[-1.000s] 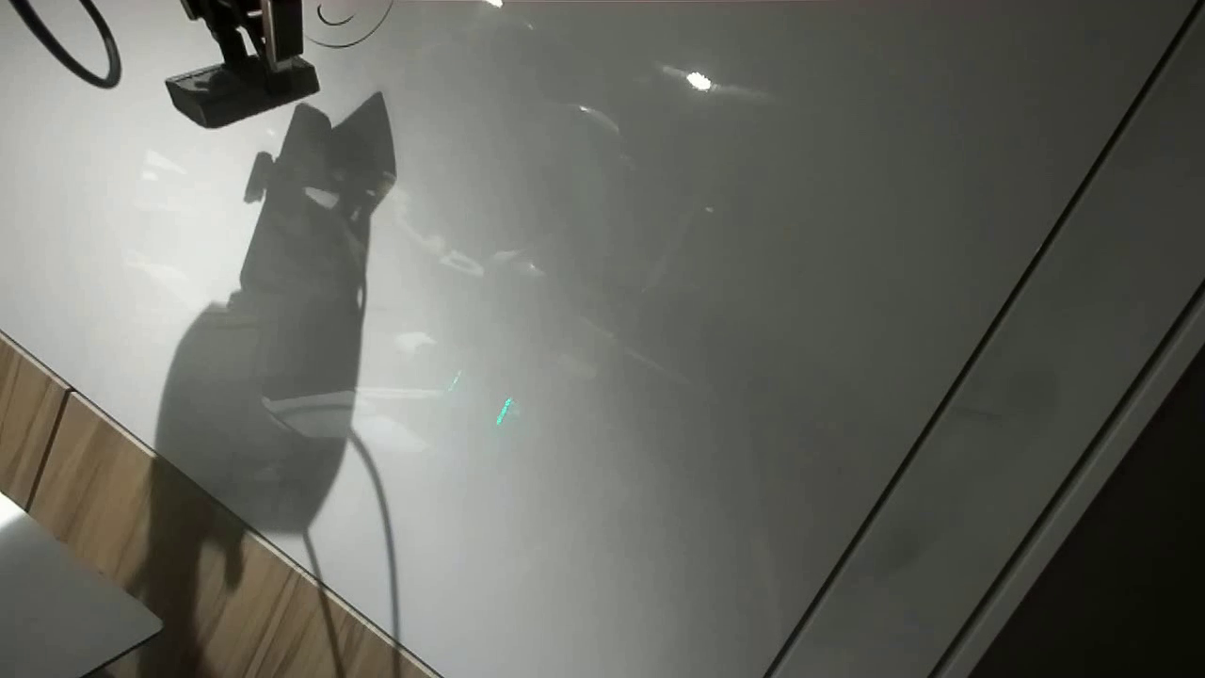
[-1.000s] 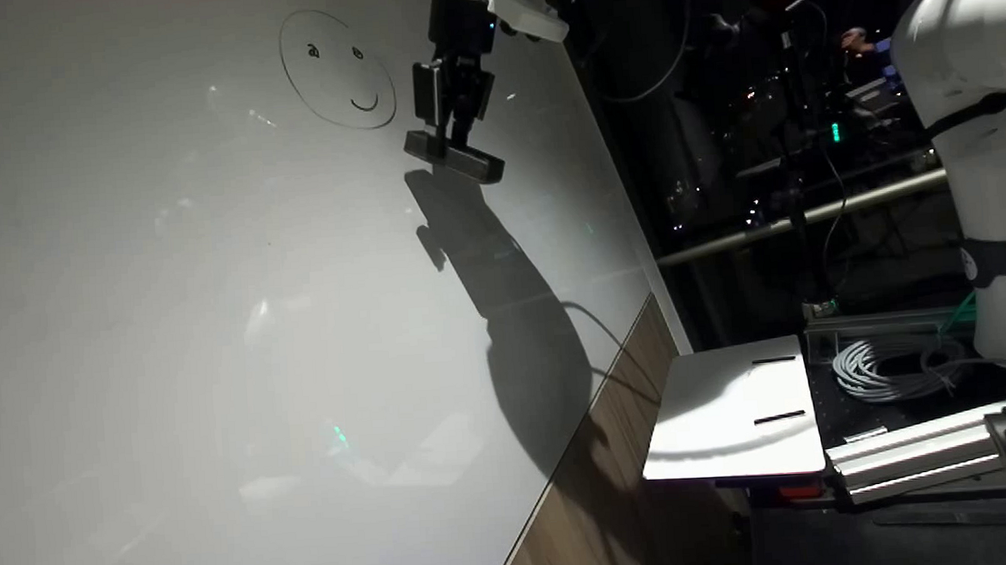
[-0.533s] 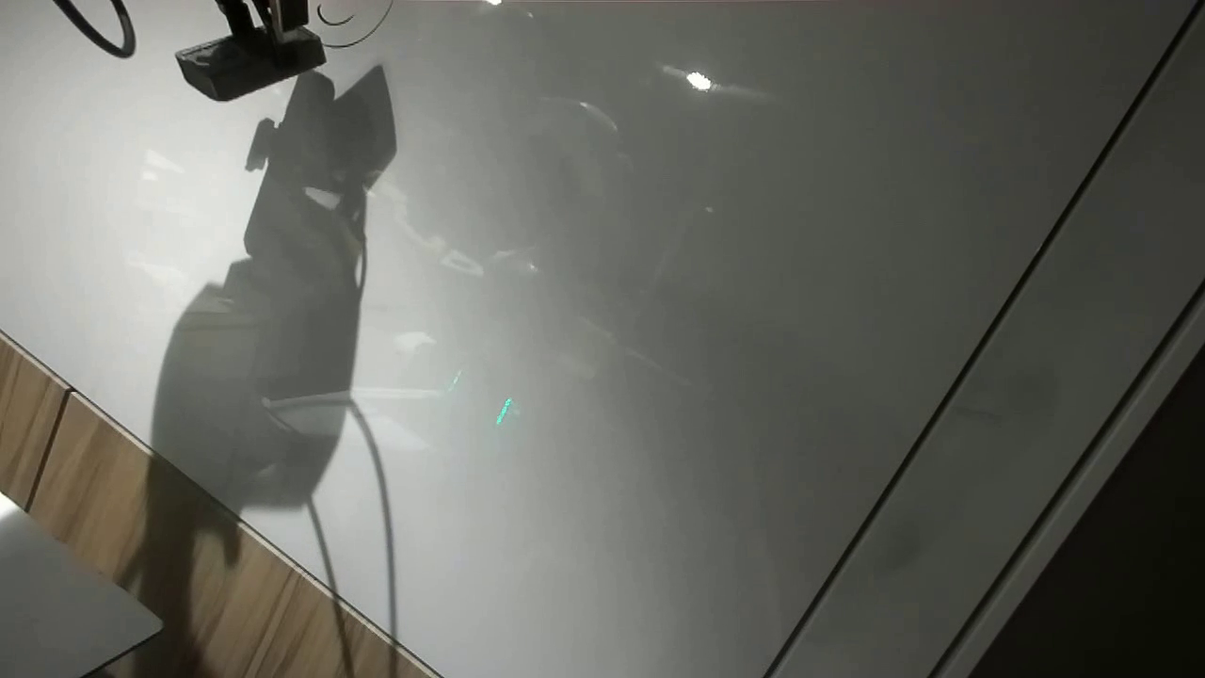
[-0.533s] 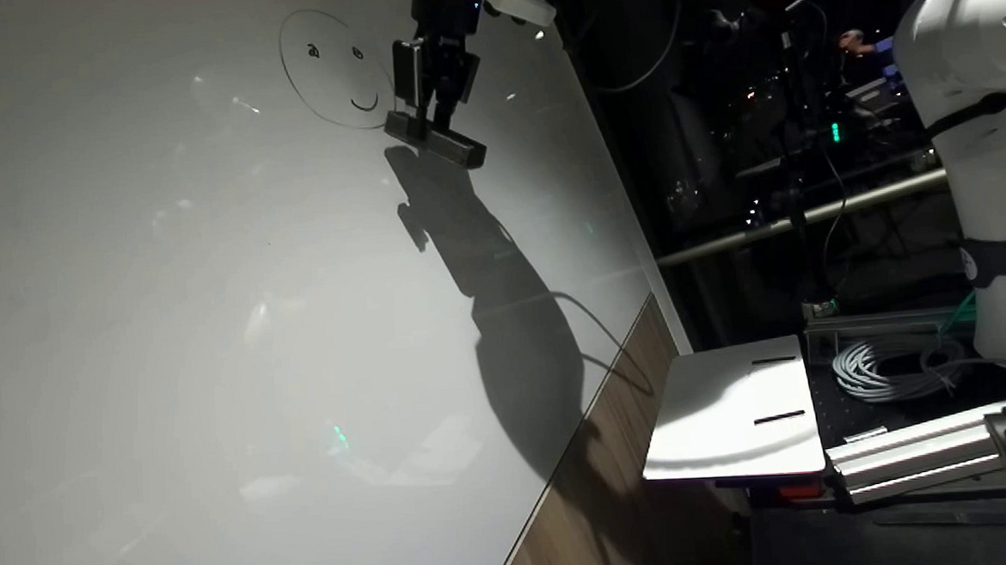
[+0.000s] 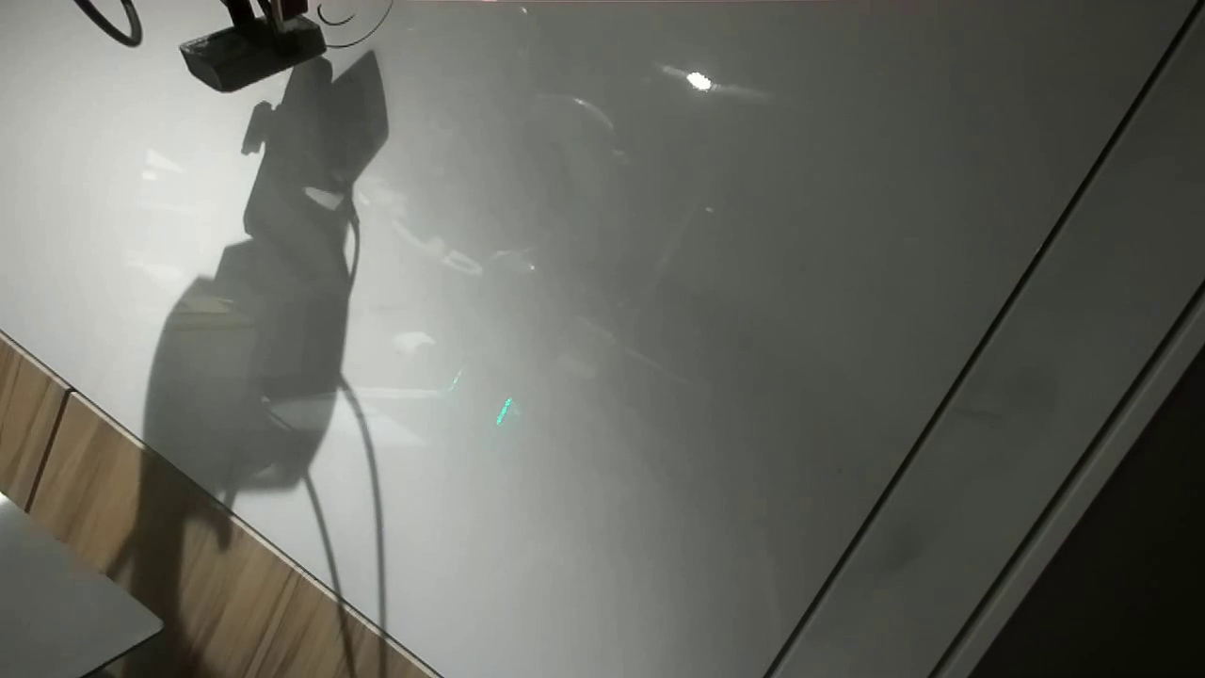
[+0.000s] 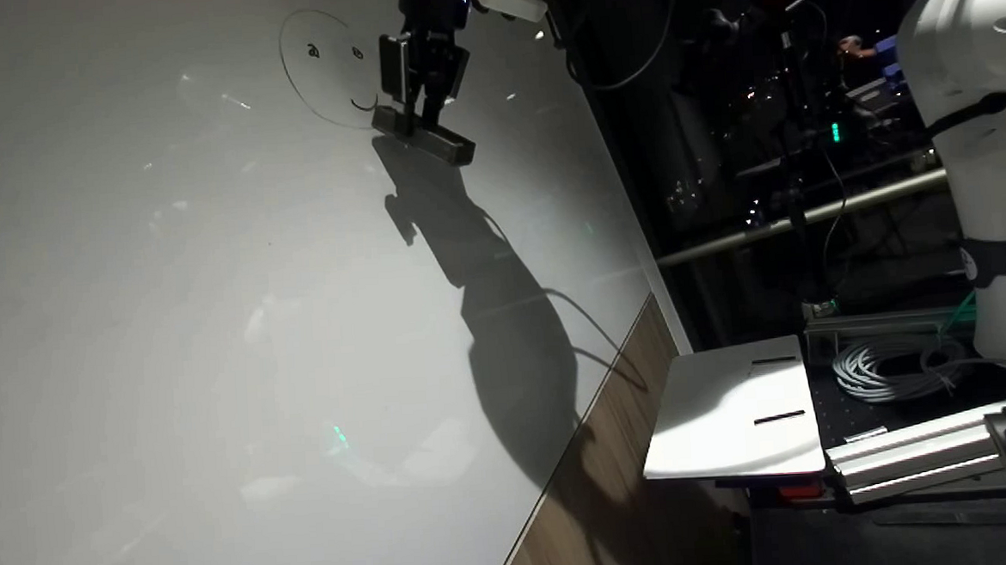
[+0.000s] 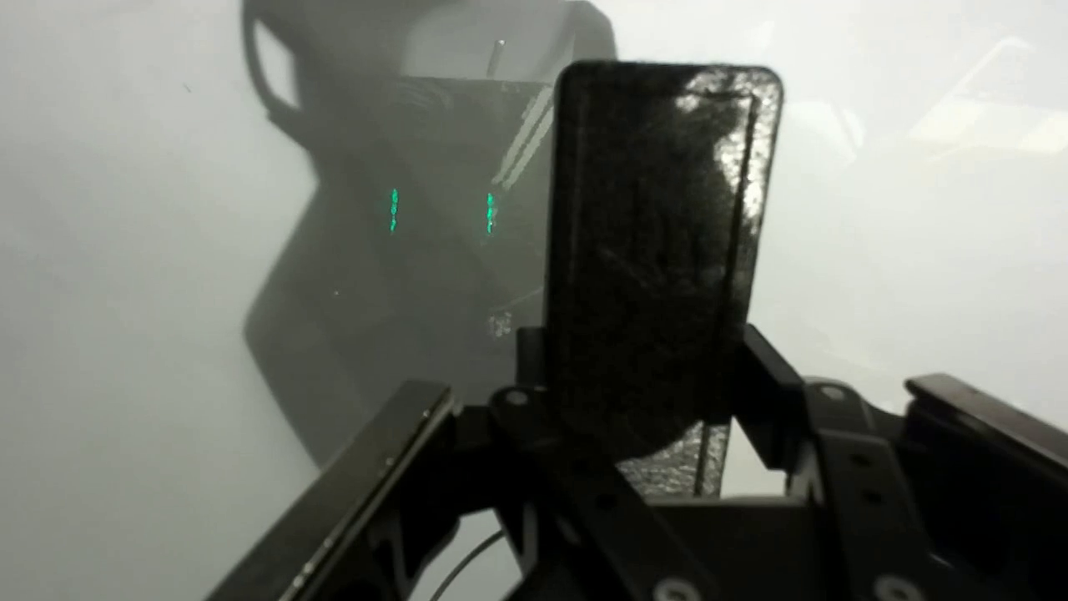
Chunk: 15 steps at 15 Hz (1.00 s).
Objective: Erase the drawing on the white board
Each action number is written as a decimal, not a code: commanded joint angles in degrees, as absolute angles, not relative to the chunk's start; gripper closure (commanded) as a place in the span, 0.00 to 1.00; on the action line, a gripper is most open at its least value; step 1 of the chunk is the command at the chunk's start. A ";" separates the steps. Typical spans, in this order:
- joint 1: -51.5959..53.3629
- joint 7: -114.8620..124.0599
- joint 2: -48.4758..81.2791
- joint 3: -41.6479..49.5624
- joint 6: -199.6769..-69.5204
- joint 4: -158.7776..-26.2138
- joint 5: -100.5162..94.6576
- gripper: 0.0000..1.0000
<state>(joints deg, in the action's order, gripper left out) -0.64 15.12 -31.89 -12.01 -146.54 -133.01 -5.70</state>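
The white board (image 6: 213, 332) fills much of every view. A thin black smiley face (image 6: 313, 51) is drawn near its top in an exterior view; its mouth and part of its outline show at the top edge of an exterior view (image 5: 362, 36), and a piece of line in the wrist view (image 7: 469, 558). My gripper (image 6: 422, 114) is shut on a black block eraser (image 6: 446, 144), also seen in an exterior view (image 5: 254, 55) and in the wrist view (image 7: 651, 234). The eraser's left end overlaps the face's lower right outline. I cannot tell whether it touches the board.
The arm's dark shadow (image 6: 519, 342) lies on the board. Wood panelling (image 6: 567, 520) borders the board's lower edge. A white tray-like plate (image 6: 734, 417), the robot base and coiled grey cable (image 6: 886, 370) stand at the right. A black cable loop (image 5: 118, 24) hangs near the gripper.
My gripper, with the eraser held, has moved up and left in an exterior view, closer to the face, and now hides part of its right outline. The drawing's visible lines look unchanged.
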 commanded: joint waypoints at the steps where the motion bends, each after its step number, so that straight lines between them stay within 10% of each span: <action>1: -2.98 17.60 -29.05 -14.03 -149.01 -131.97 -8.35 0.70; 15: -5.24 20.28 -26.48 -14.55 -145.75 -123.80 -13.04 0.70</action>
